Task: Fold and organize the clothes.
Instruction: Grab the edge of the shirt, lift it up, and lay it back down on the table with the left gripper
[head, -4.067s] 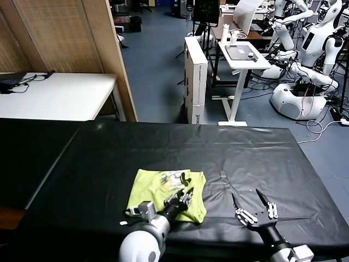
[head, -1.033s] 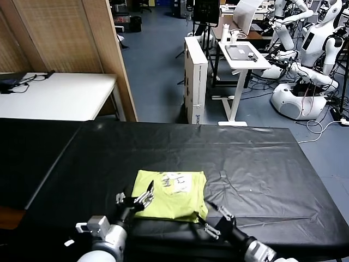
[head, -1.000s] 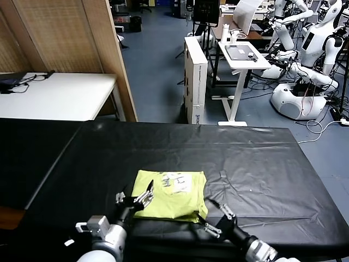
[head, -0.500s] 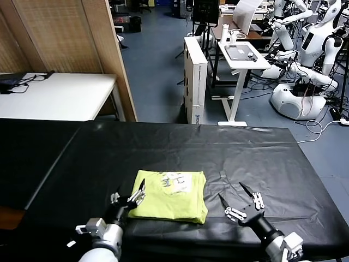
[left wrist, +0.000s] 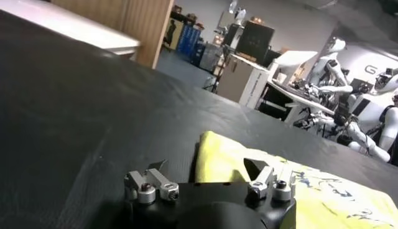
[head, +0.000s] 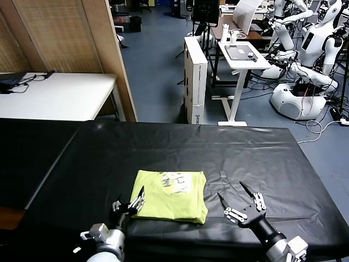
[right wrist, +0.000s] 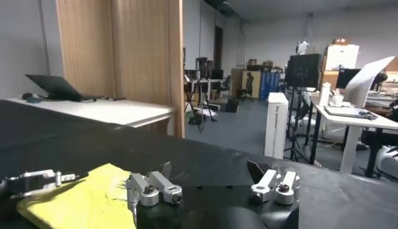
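Now the folded lime T-shirt (head: 170, 195) lies flat, long axis left-right; left gripper (head: 132, 203) and right gripper (head: 239, 202) flank it, fingers spread.

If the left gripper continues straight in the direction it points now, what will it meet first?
Most likely the near left corner of the folded lime-green T-shirt. The left gripper sits open on the black table, fingertips at that corner. Whether they would slide over or under the fabric cannot be told.

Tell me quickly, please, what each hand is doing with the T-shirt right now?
Left hand: open, holding nothing, at the near left corner of the folded T-shirt.
Right hand: open, empty, over the black table to the shirt's right.
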